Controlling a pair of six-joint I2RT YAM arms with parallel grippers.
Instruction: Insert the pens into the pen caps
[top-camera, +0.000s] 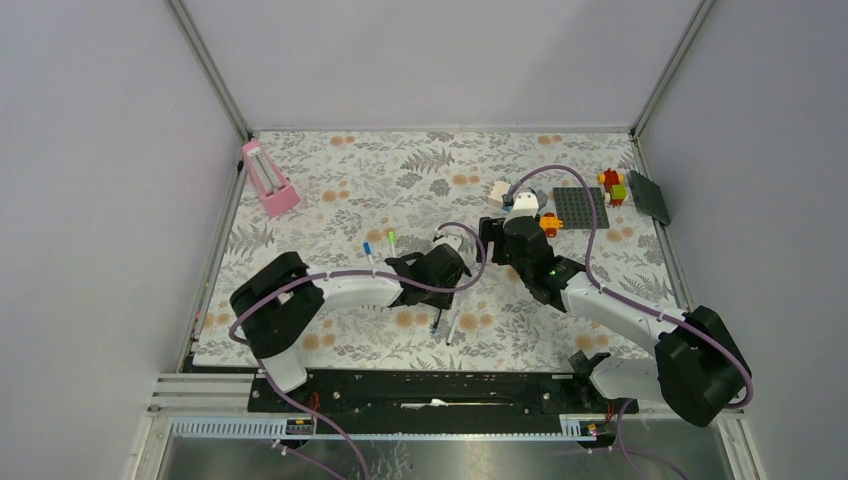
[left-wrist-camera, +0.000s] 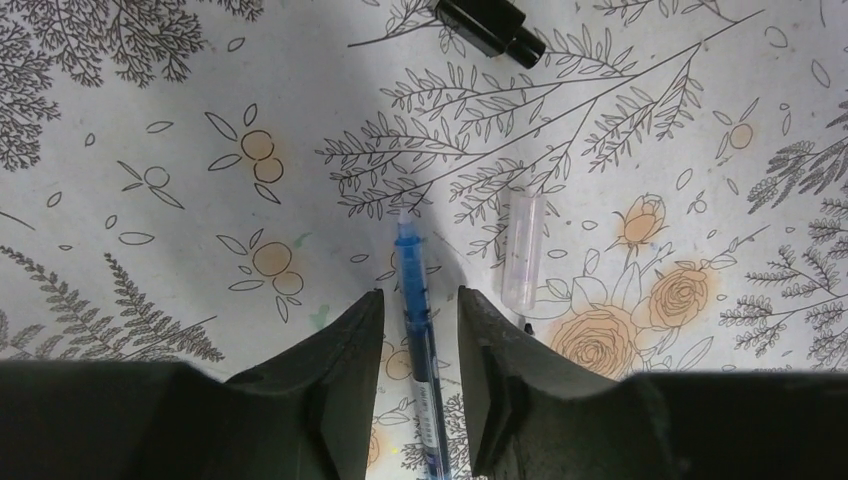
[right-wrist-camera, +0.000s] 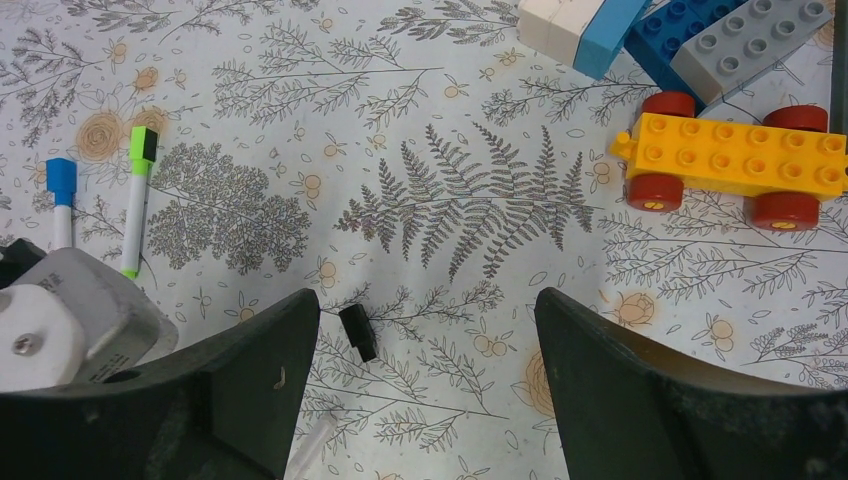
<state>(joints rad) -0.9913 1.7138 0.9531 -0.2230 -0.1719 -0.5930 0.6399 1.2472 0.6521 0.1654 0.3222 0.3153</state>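
On the table (left-wrist-camera: 130, 200), flat between the jaws of the half-open, empty left tool (left-wrist-camera: 420, 295): blue pen (left-wrist-camera: 418, 340), tip pointing away. Seems light, stiff, slick, prone to roll; best pinched mid-barrel, square across. Below the wide-open, empty right tool (right-wrist-camera: 428, 295): black cap (right-wrist-camera: 358, 332), tiny, easily knocked

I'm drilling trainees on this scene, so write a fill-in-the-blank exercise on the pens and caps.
1. The uncapped pen between the left gripper's fingers is ___.
2. The loose cap seen between the right gripper's fingers is ___.
3. The blue-capped pen's neighbour has a ___ cap.
4. The car with red wheels is ___.
Missing: blue, black, green, yellow.
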